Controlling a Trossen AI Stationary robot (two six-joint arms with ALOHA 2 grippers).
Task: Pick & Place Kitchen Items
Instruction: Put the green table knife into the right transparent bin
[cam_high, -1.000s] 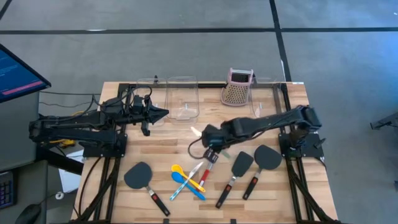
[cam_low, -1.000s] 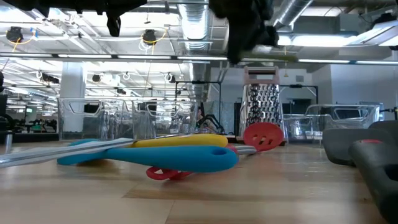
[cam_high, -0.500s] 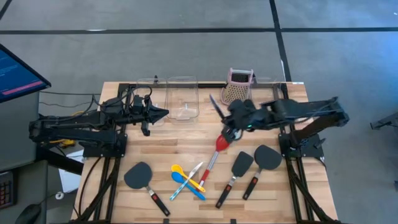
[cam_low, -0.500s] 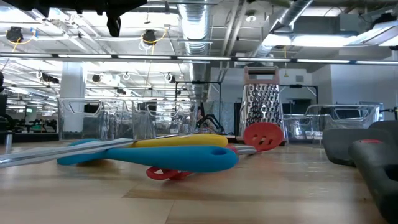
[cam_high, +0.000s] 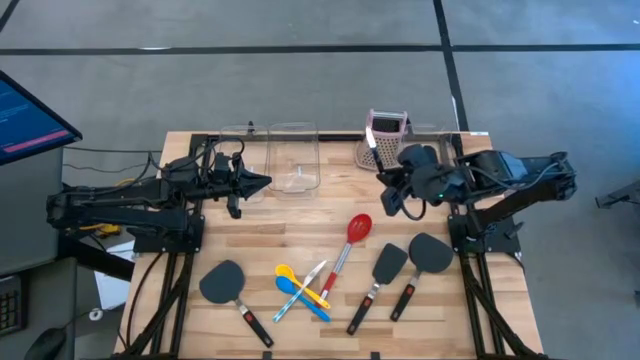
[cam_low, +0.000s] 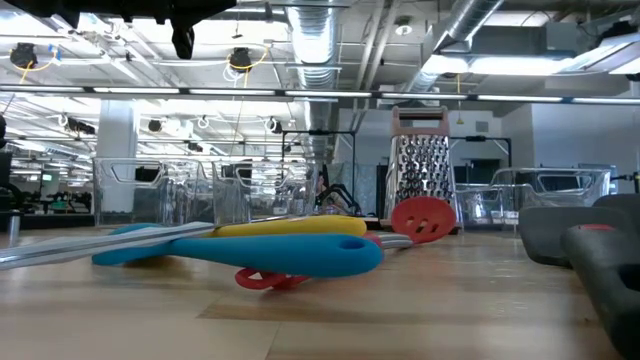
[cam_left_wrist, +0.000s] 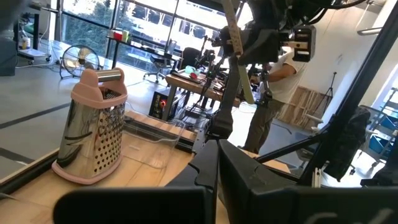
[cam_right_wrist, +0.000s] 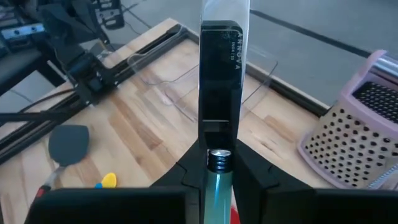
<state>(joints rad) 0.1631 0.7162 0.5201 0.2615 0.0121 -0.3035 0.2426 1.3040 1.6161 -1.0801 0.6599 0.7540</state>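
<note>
Since the right gripper (cam_right_wrist: 219, 163) is pinching a thin utensil up in the air just beside the grater (cam_high: 381, 142), it should swing clear of that, then get low over 1 clear bin (cam_high: 293, 160) before letting go. The left gripper (cam_high: 262, 181) waits by the bins, pressed together.

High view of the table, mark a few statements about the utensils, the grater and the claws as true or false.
1. The right claw is gripping a thin utensil. True.
2. The red spoon sits inside the clear bin. False: it lies on the wooden table, apart from the bin.
3. Three black spatulas lie on the table. True.
4. The box grater is tipped on its side. False: it stands upright.
5. The left claw is shut. True.
</note>
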